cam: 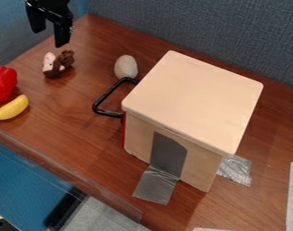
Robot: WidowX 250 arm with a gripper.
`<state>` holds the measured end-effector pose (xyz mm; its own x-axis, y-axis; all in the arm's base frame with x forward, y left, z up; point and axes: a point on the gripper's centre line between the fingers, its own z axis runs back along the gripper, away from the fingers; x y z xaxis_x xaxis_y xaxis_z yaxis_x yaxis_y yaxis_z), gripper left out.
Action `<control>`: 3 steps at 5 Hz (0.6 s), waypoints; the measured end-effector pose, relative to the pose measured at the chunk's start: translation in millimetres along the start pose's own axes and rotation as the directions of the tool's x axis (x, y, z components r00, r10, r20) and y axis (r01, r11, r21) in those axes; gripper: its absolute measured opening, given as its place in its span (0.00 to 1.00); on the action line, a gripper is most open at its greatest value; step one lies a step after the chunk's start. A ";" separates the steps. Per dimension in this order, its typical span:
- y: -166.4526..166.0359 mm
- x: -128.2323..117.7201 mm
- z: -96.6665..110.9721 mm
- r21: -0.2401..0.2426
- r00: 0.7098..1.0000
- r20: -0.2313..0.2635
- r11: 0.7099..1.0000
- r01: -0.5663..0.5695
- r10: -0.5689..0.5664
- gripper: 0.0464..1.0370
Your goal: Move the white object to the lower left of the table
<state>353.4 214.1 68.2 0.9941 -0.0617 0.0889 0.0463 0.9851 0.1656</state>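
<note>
At the upper left, the black gripper (49, 28) hangs above the table (70, 122), its two fingers apart with nothing between them. The white object (125, 67), egg-shaped and off-white, lies on the wood near the back, right of the gripper and lower in the view. It sits just above the black handle of the box, close to the box's left side; whether it touches the handle I cannot tell.
A large cream box (194, 101) with a black handle (104, 100) is taped down at centre right. A brown and pink plush toy (57, 63) lies below the gripper. A red pepper (2, 83) and a yellow banana (11, 108) are at the left edge.
</note>
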 end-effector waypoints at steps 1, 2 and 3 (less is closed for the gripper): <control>-6.4 -3.5 -14.5 -0.024 0.999 -0.033 1.000 0.001 -0.002 0.96; -46.8 11.3 -17.7 -0.048 0.998 -0.035 0.997 0.056 -0.058 0.96; -93.7 32.0 -7.7 -0.047 0.993 -0.008 0.992 0.114 -0.115 0.96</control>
<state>381.6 121.1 48.0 0.9830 -0.1729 0.0616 0.1640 0.9780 0.1287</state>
